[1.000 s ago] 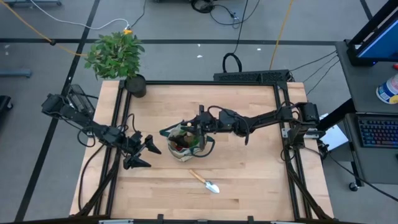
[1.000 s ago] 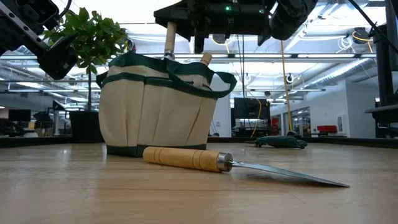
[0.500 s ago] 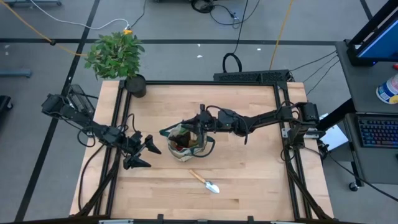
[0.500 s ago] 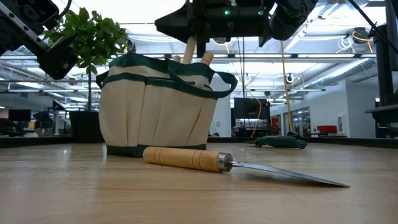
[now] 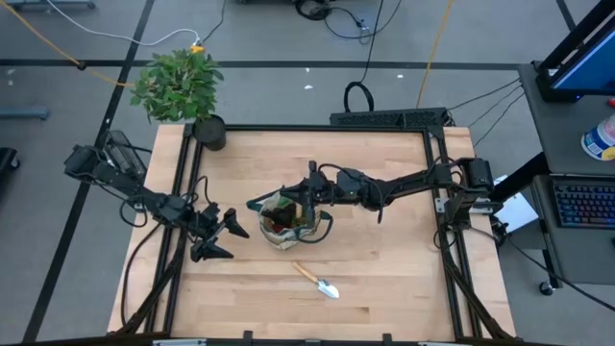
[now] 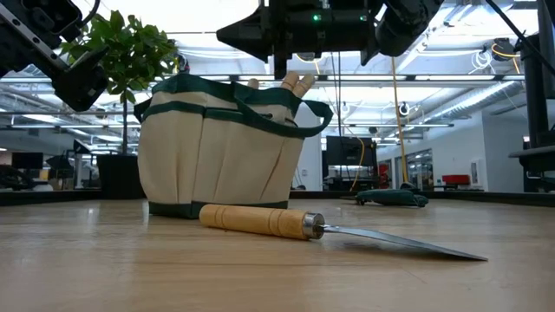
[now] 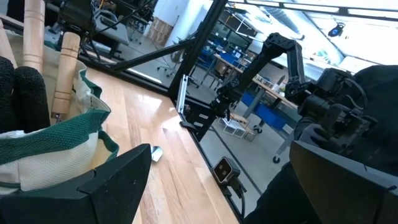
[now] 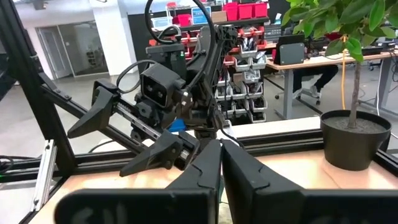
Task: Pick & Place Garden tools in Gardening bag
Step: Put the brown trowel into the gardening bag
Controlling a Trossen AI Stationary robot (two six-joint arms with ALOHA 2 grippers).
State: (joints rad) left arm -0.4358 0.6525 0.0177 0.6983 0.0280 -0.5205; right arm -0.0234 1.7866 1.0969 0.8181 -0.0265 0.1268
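Right gripper [image 5: 306,199] above gardening bag [image 5: 285,223], jaws closed, empty; tool handles [image 6: 295,84] stand inside bag. Left gripper [image 5: 219,236] waits beside bag, jaws wide, empty. One trowel [image 5: 316,280] on counter [image 5: 384,279] near bag. Step judged: deposit done. Next: fetch trowel by its handle.

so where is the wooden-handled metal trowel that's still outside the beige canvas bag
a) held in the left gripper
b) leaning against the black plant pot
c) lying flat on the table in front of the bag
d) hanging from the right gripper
c: the wooden-handled metal trowel lies flat on the wooden table, apart from the beige canvas bag with green trim; neither gripper touches it.
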